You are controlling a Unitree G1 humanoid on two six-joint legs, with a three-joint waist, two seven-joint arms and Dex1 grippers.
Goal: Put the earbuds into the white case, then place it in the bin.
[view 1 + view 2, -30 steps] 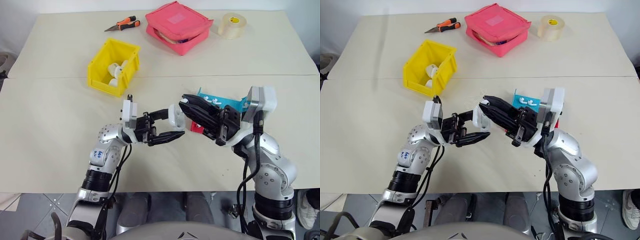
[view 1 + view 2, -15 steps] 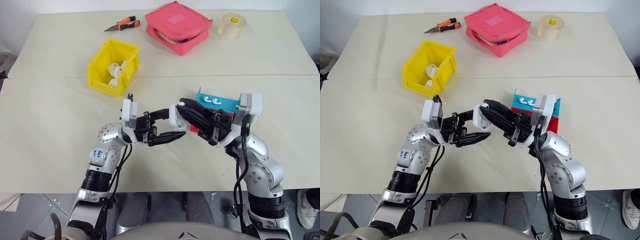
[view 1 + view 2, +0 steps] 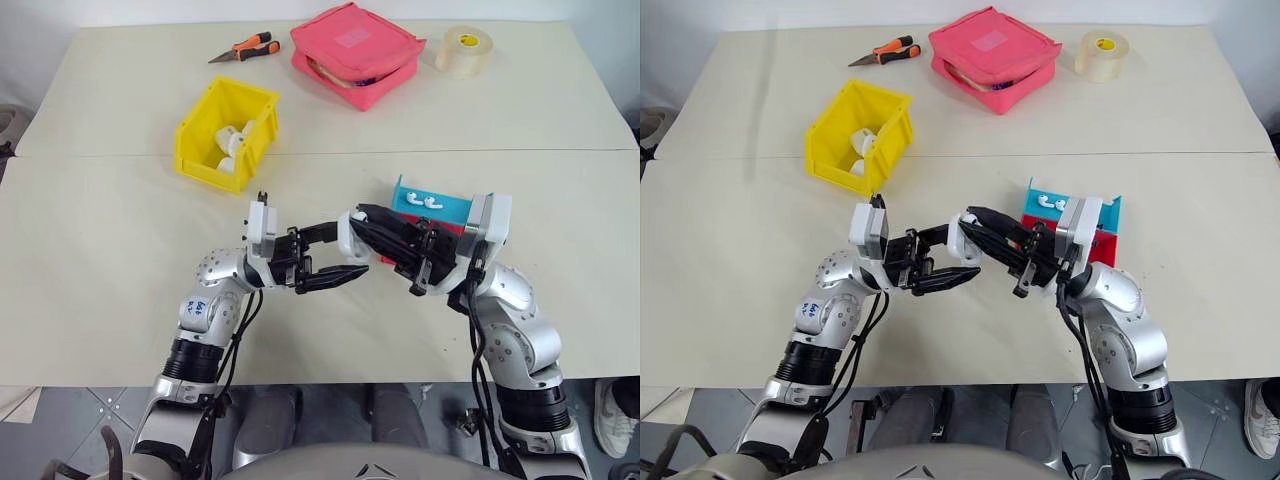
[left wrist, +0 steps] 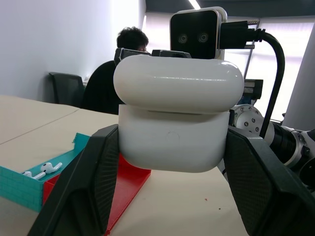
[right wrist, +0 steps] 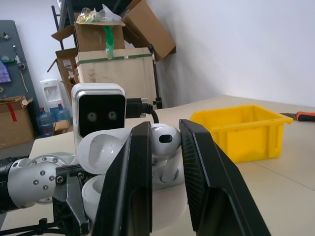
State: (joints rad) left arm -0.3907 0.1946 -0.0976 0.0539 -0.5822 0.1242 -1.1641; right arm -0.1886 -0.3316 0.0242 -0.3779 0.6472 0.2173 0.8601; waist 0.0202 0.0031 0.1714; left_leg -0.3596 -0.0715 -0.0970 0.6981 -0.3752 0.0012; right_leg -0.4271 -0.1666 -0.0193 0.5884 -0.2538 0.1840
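My left gripper (image 3: 352, 248) is shut on the white case (image 3: 350, 230), held above the table in front of me. In the left wrist view the case (image 4: 177, 128) sits between the black fingers (image 4: 98, 172), its lid raised. My right gripper (image 3: 362, 215) points at the case from the right and is shut on one earbud (image 5: 165, 140), right over the case's open top. Two more earbuds (image 3: 424, 200) lie in the teal part of a red-and-teal tray (image 3: 450, 212) behind the right gripper. The yellow bin (image 3: 228, 135) stands to the left with white pieces inside.
A pink zipped pouch (image 3: 357, 52), a roll of tape (image 3: 464, 50) and orange-handled pliers (image 3: 247, 48) lie along the table's far edge. A table seam runs across under the bin. A person sits in the background of the left wrist view (image 4: 115, 69).
My right arm has lowered and drawn in, bringing the held earbud down closer to the case. The left gripper and the case have stayed put.
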